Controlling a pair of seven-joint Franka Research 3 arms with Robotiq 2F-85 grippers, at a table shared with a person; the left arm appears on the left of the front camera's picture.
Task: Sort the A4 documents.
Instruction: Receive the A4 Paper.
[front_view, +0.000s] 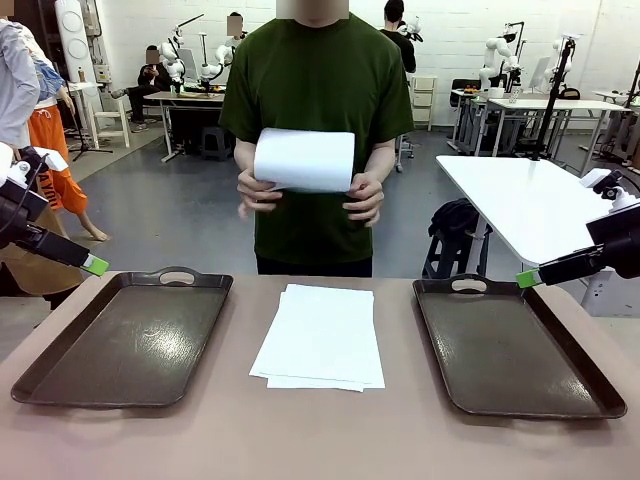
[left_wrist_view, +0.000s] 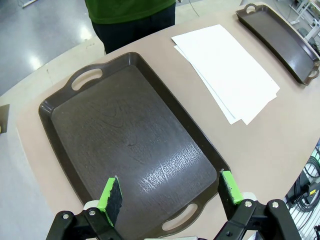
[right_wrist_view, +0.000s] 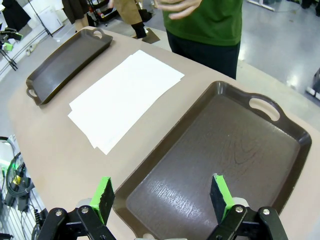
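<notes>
Spanning the view, a beige table (front_view: 320, 440) carries a dark brown handled tray (front_view: 130, 340) at its left edge, a matching tray (front_view: 515, 350) at its right; white A4 paper documents (front_view: 320, 335) lie stacked between them, one sheet (front_view: 305, 160) curled in a person's hands (front_view: 365, 198). Empty, the left gripper (left_wrist_view: 169, 189) and right gripper (right_wrist_view: 161, 191) hover spread.

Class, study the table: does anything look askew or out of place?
Only slightly: the paper stack between the left tray and right tray is untidy, with lower sheets poking out at its near edge. The person's sheet is curled, not flat.
</notes>
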